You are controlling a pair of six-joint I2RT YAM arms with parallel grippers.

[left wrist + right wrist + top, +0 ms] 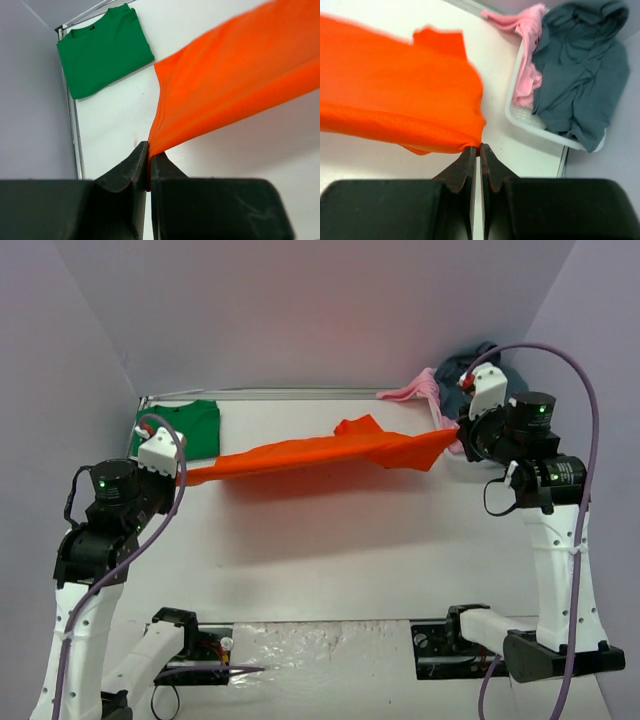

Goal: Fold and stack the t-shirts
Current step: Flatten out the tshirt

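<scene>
Left tool (149,165) has its 2 fingers pressed together on one end of the orange t-shirt (320,455), with a thin edge of cloth pinched between the tips. The right tool (479,150) is likewise clamped on the opposite end, its fingers closed on a bunched corner of the fabric. Between the 2 tools the orange t-shirt is pulled out into a long band, held up off the white tabletop (330,570) with its shadow cast below, and a loose flap of it juts toward the far side nearer the right end. The green t-shirt (105,50) lies flat in the far left corner of the tabletop, collar toward the far edge, apart from the orange one. In the far right corner a white basket (520,116) holds a pink cloth (530,30) and a grey-blue garment (580,70), both draped over its rim.
</scene>
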